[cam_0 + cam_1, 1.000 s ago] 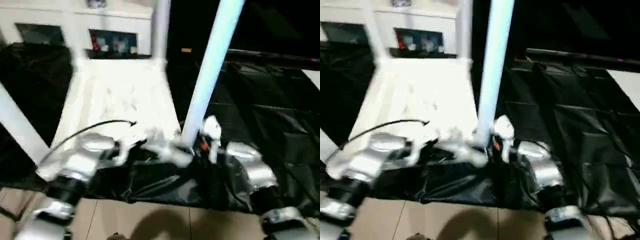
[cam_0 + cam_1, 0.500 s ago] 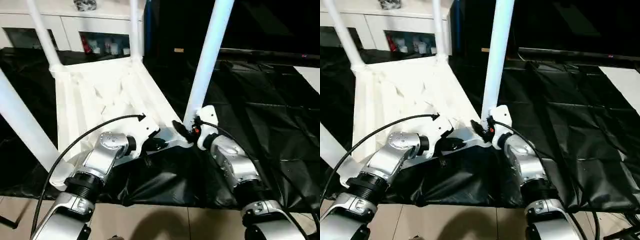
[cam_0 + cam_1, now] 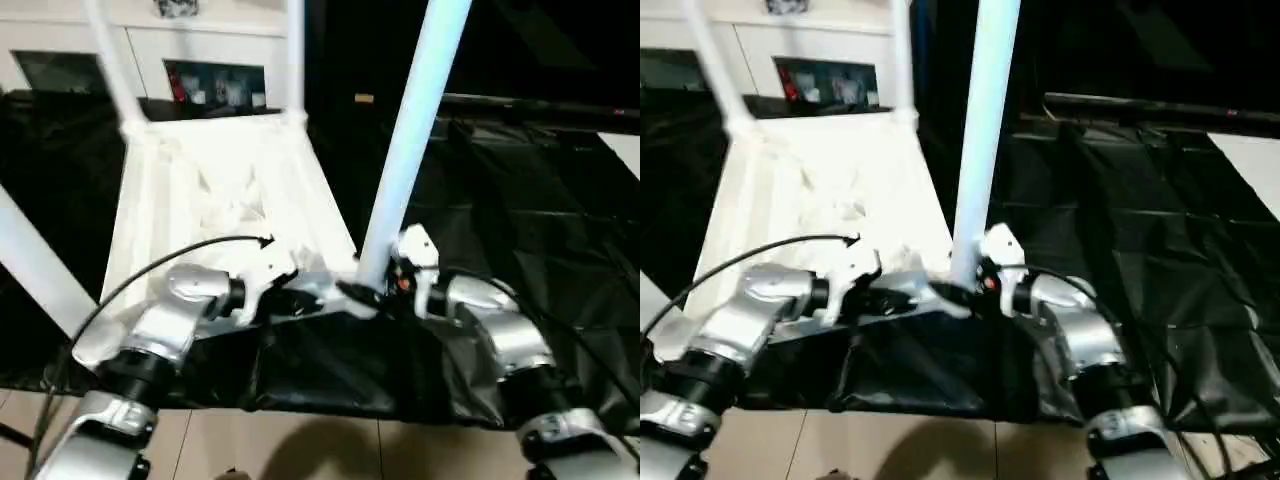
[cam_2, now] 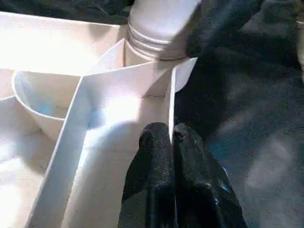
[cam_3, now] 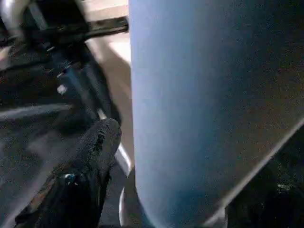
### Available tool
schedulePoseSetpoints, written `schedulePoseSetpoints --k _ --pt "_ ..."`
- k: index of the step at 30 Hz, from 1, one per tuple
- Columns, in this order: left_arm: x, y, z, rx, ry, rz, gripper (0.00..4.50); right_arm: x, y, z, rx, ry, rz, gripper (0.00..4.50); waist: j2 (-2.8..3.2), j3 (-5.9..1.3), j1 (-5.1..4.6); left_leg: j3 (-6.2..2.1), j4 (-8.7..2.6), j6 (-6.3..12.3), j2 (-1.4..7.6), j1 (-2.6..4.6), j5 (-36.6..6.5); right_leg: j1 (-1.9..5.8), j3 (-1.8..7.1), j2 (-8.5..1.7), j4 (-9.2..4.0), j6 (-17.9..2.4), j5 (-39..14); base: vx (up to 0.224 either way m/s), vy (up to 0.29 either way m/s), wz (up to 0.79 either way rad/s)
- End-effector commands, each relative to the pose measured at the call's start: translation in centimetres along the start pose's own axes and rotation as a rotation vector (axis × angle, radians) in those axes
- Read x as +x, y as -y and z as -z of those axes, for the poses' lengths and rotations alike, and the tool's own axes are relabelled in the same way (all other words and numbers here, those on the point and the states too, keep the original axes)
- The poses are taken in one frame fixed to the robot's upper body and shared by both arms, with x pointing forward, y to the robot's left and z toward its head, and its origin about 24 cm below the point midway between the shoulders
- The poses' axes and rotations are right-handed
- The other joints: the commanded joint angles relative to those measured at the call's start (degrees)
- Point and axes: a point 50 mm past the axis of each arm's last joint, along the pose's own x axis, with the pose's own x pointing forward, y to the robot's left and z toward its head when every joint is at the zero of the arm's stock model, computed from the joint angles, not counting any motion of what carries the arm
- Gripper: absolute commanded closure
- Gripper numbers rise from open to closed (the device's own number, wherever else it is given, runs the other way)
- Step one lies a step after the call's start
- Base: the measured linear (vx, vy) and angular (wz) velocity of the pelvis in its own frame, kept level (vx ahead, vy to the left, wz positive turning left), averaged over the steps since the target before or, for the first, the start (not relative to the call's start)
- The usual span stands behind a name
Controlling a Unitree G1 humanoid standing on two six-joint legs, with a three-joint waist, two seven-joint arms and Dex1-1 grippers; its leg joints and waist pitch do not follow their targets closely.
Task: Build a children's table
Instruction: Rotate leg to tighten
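Left wrist view: left tool (image 4: 172,142) clenched on table (image 3: 215,190) rib; right tool's (image 3: 372,292) state unclear.

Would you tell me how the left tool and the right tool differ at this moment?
The left tool is shut on the thin rim of the upturned tabletop. The right tool is open at the base of the near leg, and its finger is just off it. Both are working at the same corner.
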Motion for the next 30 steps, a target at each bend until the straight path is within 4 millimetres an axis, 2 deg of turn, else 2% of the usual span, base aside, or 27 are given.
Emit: schedulePoseSetpoints --k 1,3,4,5,10,11,13,15,19,23,25,27,30 --pt "0.3 0.3 -1.4 0.056 0.045 0.082 4.5 0.4 -1.5 2.1 0.044 -0.113 -0.153 1.48 0.15 -2.99 0.2 -0.3 -3.63 2.04 1.46 0.07 -15.88 2.7 2.39 -2.69 -4.42 -11.83 -13.43 0.0 0.0 0.0" --pt "-0.1 0.3 -1.1 0.055 0.028 0.101 4.5 -0.1 -1.2 2.2 0.046 -0.142 -0.163 1.6 0.16 -3.04 0.45 -0.21 -3.56 2.0 1.56 0.2 -15.73 2.61 2.4 -2.75 -4.34 -12.18 -13.21 0.0 0.0 0.0" --pt "-0.3 0.3 -1.1 0.053 0.022 0.112 4.5 -0.2 -1.2 2.2 0.044 -0.147 -0.166 1.81 0.16 -2.99 0.49 -0.27 -3.6 1.74 1.54 0.09 -15.98 2.65 2.39 -2.78 -4.27 -12.22 -13.56 0.0 0.0 0.0" --pt "-0.3 0.3 -1.0 0.054 0.02 0.115 4.5 -0.2 -1.2 2.3 0.04 -0.151 -0.169 1.81 -0.07 -2.96 0.49 -0.29 -3.64 1.59 1.57 0.12 -16.08 2.64 2.38 -2.83 -4.32 -12.07 -14.08 0.0 0.0 0.0" --pt "-0.8 0.1 -1.0 0.053 0.015 0.106 4.5 -0.4 -0.8 2.1 0.01 -0.173 -0.189 1.89 -0.09 -3.03 0.62 -0.26 -3.54 1.62 1.57 0.12 -15.38 2.62 2.42 -2.88 -4.21 -12.32 -13.59 0.0 0.0 0.0" --pt "-0.8 0.1 -0.9 0.052 0.015 0.107 4.5 -0.2 -0.7 1.9 0.012 -0.165 -0.193 1.89 -0.34 -3.08 0.68 -0.28 -3.49 1.83 1.55 0.04 -14.63 2.73 2.39 -2.89 -4.01 -12.47 -12.9 0.0 0.0 0.0" --pt "-1.0 0.1 -0.9 0.05 0.016 0.109 4.5 -0.1 -0.8 1.6 0.014 -0.154 -0.205 1.89 -0.23 -3.03 0.67 -0.24 -3.5 1.95 1.55 0.04 -14.49 2.68 2.37 -2.86 -4.08 -12.43 -13.07 0.0 0.0 0.0" --pt "-1.1 0.2 -0.7 0.047 0.012 0.108 4.5 0.1 -0.9 1.6 0.009 -0.156 -0.22 1.89 -0.39 -2.99 0.67 -0.25 -3.53 1.89 1.56 0.02 -14.67 2.69 2.36 -2.86 -4.13 -12.1 -13.92 0.0 0.0 0.0" --pt "-1.1 -0.4 -0.6 0.048 0.006 0.024 4.5 0.4 -0.9 1.8 0.016 -0.148 -0.204 1.89 -0.45 -2.95 0.66 -0.26 -3.54 1.74 1.55 0.05 -14.94 2.57 2.4 -2.92 -4.25 -11.69 -15.04 0.0 0.0 0.0" --pt "-0.4 -1.8 -1.1 0.021 0.02 -0.164 4.5 1.8 -0.5 1.9 0.033 -0.118 -0.049 1.89 -0.37 -2.7 0.51 -0.31 -3.67 1.0 1.48 0.23 -16.94 2.31 2.49 -3.04 -4.76 -10.63 -19.23 0.0 0.0 0.0" --pt "0.5 -2.0 -1.7 0.0 0.037 -0.228 4.5 2.9 -0.3 2.1 0.075 -0.096 0.095 1.89 -0.34 -2.48 0.26 -0.64 -3.86 -0.72 1.32 0.68 -19.55 1.87 2.35 -3.17 -5.59 -7.96 -26.87 0.0 0.0 0.0" --pt "1.2 -2.0 -2.1 -0.017 0.048 -0.265 4.5 3.7 -0.5 2.2 0.104 -0.082 0.16 1.92 -0.51 -2.55 -0.17 -0.87 -3.99 -1.04 1.33 0.52 -20.08 1.95 2.29 -3.21 -5.73 -6.88 -28.2 0.0 0.0 0.0" --pt "2.4 -1.9 -2.7 -0.039 0.066 -0.309 4.5 5.0 -0.8 2.1 0.162 -0.046 0.24 1.95 -0.47 -2.58 -0.75 -1.0 -4.0 -0.91 1.32 0.39 -20.96 1.82 2.2 -3.1 -5.81 -6.65 -27.8 0.0 0.0 0.0"
